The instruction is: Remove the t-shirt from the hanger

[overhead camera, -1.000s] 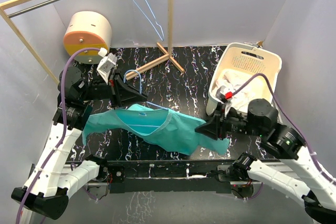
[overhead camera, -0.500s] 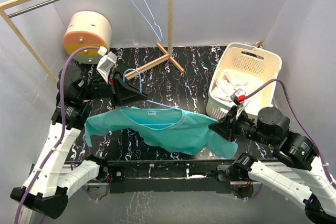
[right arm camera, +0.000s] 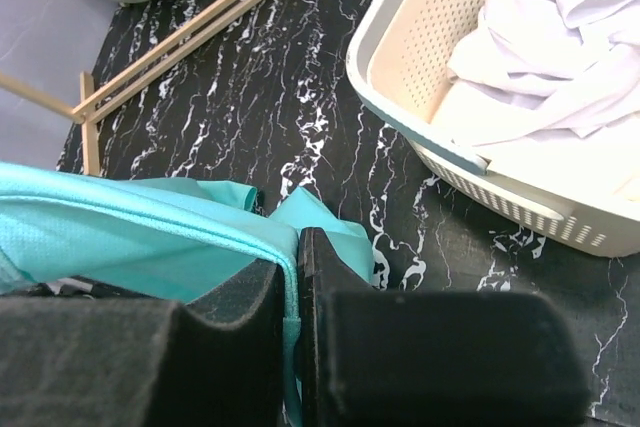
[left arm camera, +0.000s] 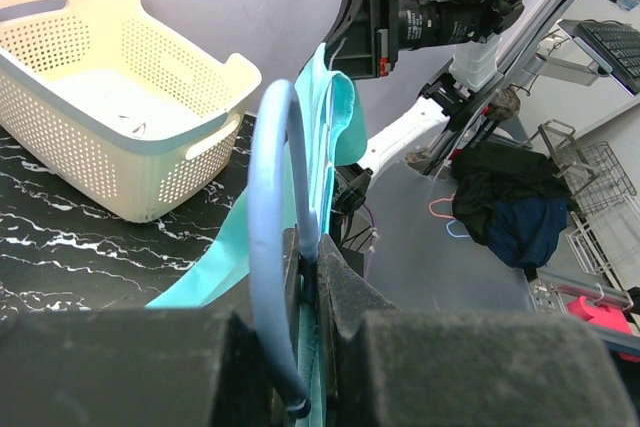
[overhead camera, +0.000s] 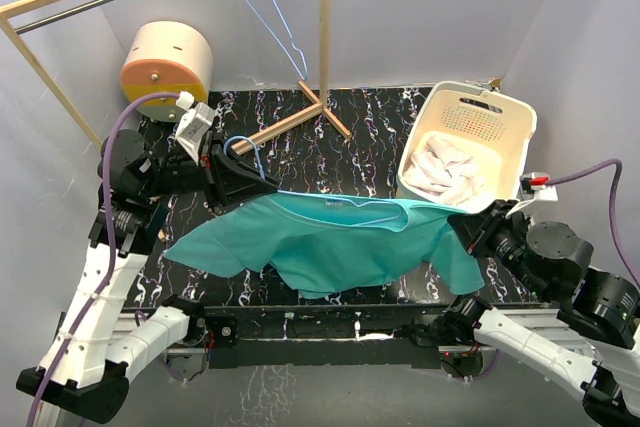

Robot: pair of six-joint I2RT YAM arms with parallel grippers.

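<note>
The teal t-shirt (overhead camera: pixel 330 247) hangs stretched in the air between my two grippers, above the black marbled table. The light-blue hanger (overhead camera: pixel 243 144) is still inside its neck, and its thin wire shows along the collar. My left gripper (overhead camera: pixel 262 182) is shut on the hanger just below the hook (left arm camera: pixel 270 247), with teal cloth (left arm camera: pixel 335 117) running between the fingers too. My right gripper (overhead camera: pixel 462 222) is shut on the t-shirt's shoulder at the right end. Both sleeves droop below the collar line.
A white laundry basket (overhead camera: pixel 520 132) with white clothes (right arm camera: pixel 560 57) stands at the back right, close to my right arm. A wooden clothes rack (overhead camera: pixel 324 27) carries a second blue hanger (overhead camera: pixel 275 17). A round cream and orange container (overhead camera: pixel 165 65) sits back left.
My right gripper has shut on the shoulder and drawn it rightward, pulling the t-shirt taut off the table. My left gripper, still on the hanger, has shifted slightly.
</note>
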